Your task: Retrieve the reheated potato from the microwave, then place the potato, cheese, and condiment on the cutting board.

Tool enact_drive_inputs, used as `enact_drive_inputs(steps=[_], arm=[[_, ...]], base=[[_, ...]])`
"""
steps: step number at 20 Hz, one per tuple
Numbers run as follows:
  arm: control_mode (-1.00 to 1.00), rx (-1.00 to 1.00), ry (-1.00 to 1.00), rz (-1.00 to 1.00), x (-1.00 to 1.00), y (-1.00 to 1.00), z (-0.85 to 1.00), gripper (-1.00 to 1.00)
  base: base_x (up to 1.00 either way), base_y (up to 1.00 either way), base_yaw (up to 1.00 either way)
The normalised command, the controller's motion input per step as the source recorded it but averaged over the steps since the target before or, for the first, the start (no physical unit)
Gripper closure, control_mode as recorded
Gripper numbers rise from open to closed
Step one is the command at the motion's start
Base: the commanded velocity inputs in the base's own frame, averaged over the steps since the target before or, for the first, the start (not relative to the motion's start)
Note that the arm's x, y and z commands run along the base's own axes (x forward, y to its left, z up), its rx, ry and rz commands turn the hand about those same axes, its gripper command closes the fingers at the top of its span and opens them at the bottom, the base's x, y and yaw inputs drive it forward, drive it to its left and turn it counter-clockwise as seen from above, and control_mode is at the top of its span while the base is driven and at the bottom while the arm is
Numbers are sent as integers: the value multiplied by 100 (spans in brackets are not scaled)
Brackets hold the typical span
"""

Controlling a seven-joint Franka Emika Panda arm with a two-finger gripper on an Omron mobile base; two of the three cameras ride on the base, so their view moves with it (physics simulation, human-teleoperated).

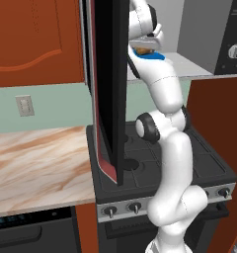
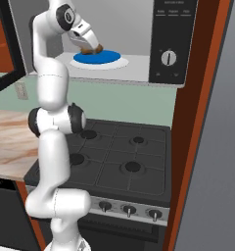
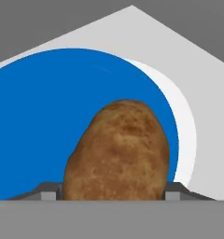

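- The microwave (image 2: pixel 153 44) sits high above the black gas stove (image 2: pixel 119 162), with its door (image 1: pixel 110 89) swung fully open and seen nearly edge-on in the left base view.
- Its control panel with a round white knob (image 2: pixel 168 58) is on the right side of the cavity.
- Inside the cavity a blue plate (image 2: pixel 107 57) lies on a round white turntable (image 2: pixel 120 62).
- The potato (image 3: pixel 118 151) rests on the blue plate, toward the plate's near side in the hand view; in the right base view it shows as a small brown lump (image 2: pixel 96 48) at the plate's left part.
- The white arm reaches up from the base into the microwave, and the gripper (image 2: pixel 92 47) is tilted downward onto the plate.
- In the hand view the two dark finger tips (image 3: pixel 47 191) stand on either side of the potato, one at its left flank and one at its right, with the potato between them.
- The jaws are partly spread around the potato; whether the pads already press on its skin cannot be told from the pictures.
- The potato looks to lie on the plate, not lifted.
- A marble-patterned counter (image 1: pixel 36 163) runs to the left of the stove, under orange-red wall cabinets (image 1: pixel 36 39).
- A wall switch plate (image 1: pixel 24 105) is set in the pale green backsplash above the counter.
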Motion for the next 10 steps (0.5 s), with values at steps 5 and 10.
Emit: enact_drive_inputs(steps=[5,10], arm=[[-100,0,-15,0,-60,-2,-36,100],[-100,1,-16,0,-60,-9,-36,100]], base=[[0,0,0],[0,0,0]])
